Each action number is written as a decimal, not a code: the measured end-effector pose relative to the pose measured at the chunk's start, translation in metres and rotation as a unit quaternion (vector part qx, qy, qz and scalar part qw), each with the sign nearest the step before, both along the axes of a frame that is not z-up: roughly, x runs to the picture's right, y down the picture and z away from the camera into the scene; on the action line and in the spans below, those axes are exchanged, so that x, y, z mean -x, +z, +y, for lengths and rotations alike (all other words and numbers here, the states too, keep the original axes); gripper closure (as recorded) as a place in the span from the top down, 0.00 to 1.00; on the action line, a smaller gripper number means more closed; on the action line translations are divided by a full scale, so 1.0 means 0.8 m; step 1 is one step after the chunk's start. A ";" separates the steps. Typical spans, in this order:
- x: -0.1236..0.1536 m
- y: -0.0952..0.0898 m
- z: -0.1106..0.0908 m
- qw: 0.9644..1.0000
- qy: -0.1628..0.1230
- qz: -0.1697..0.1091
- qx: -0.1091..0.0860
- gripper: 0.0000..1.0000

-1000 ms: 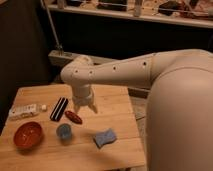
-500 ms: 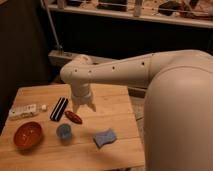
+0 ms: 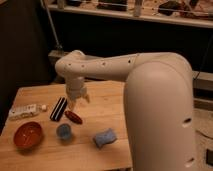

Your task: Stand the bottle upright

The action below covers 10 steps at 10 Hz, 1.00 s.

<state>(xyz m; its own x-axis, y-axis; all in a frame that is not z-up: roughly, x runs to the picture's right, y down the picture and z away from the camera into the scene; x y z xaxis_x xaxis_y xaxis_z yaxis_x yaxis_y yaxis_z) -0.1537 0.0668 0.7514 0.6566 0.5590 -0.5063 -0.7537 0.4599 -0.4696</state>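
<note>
The bottle (image 3: 24,111) lies on its side near the left edge of the wooden table (image 3: 112,100), a small whitish bottle with a pale label and its white cap pointing right. My gripper (image 3: 78,101) hangs over the middle of the table, well to the right of the bottle and just above the black striped bar (image 3: 58,108) and the small red oval (image 3: 73,117). Its fingers point down, spread apart, with nothing between them. The white arm reaches in from the right and covers much of the view.
A red bowl (image 3: 27,135) sits at the front left, just in front of the bottle. A small blue cup (image 3: 63,131) and a blue sponge (image 3: 104,138) lie near the front edge. A dark shelf unit stands behind the table.
The gripper has shifted slightly left, toward the black bar. The objects on the table have not moved.
</note>
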 end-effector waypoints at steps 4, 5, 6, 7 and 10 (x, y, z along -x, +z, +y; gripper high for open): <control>0.068 0.037 -0.038 0.980 -0.160 -0.121 0.012 0.65; 0.085 0.048 -0.052 0.970 -0.194 -0.149 0.010 0.65; 0.105 0.058 -0.066 0.959 -0.223 -0.175 0.006 0.65; 0.126 0.067 -0.079 0.949 -0.246 -0.199 0.000 0.65; 0.159 0.088 -0.096 0.938 -0.265 -0.223 -0.019 0.65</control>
